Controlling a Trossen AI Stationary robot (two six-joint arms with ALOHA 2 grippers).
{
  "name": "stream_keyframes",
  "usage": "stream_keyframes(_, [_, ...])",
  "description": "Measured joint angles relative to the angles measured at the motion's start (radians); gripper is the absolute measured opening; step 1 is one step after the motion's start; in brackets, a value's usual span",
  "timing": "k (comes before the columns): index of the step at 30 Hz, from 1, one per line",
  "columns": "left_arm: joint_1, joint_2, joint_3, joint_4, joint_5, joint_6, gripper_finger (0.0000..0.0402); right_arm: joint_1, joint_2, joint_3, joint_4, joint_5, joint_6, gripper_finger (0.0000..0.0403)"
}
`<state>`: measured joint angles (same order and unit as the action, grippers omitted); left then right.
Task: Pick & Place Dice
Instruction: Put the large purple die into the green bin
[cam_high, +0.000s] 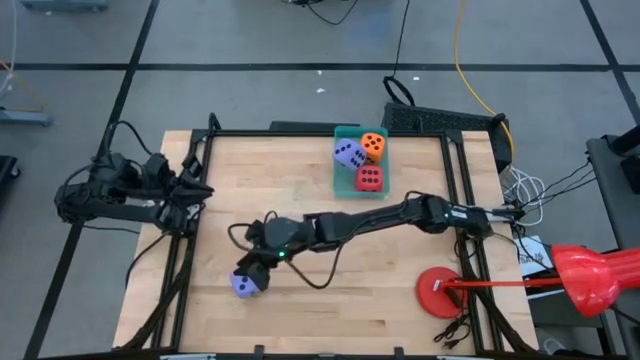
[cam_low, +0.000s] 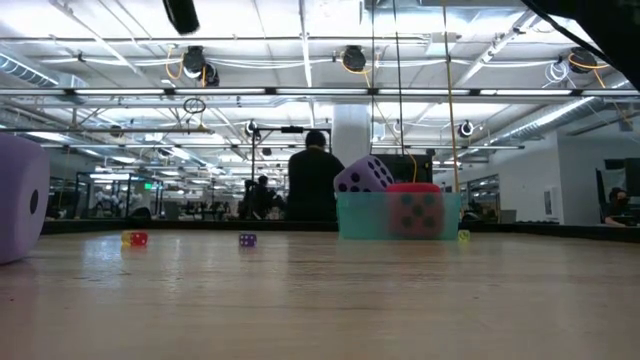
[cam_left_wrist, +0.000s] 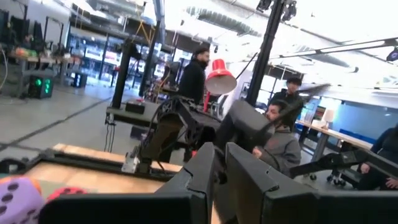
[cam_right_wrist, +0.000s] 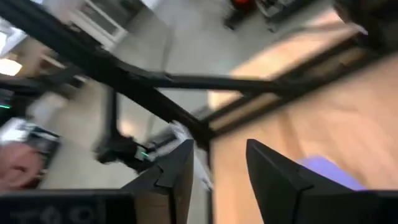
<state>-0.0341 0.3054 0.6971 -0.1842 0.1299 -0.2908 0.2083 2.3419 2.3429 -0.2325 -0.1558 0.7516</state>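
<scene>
A teal tray stands at the table's far middle. In it lie a lavender die, an orange die and a red die. In the low view the tray shows the lavender die sticking up above its rim and the red die beside it. The second lavender die rests flat on the table near the near-left part, big at the low view's edge. My right gripper hovers open well above and beside it; in its wrist view the die lies outside one finger. My left gripper waits shut at the left edge.
A red lamp with a round red base sits at the near-right corner, with cables beside it. A dark frame borders the table. A few tiny dice-like things lie far across the table. People stand in the room behind.
</scene>
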Motion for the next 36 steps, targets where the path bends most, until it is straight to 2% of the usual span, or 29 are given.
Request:
stream_keyframes(6, [0.000,0.000,0.000,-0.029,0.001,-0.026,0.0046,0.002,0.010,-0.010,-0.083,0.134,0.028,0.0200])
stream_keyframes(10, [0.000,0.000,0.000,-0.031,0.002,-0.032,0.0046,0.001,0.013,-0.056,-0.086,0.135,0.108,0.0236])
stream_keyframes(17, [0.000,0.000,0.000,-0.031,0.002,-0.031,0.0046,0.001,0.016,-0.227,0.056,0.153,0.207,0.0283])
stream_keyframes(23, [0.000,0.000,0.000,-0.031,0.002,-0.044,0.0046,0.001,0.008,-0.312,0.196,0.157,0.258,0.0292])
stream_keyframes(36, [0.000,0.000,-0.001,-0.033,0.003,-0.050,0.0046,0.001,0.012,-0.347,0.213,0.189,0.258,0.0288])
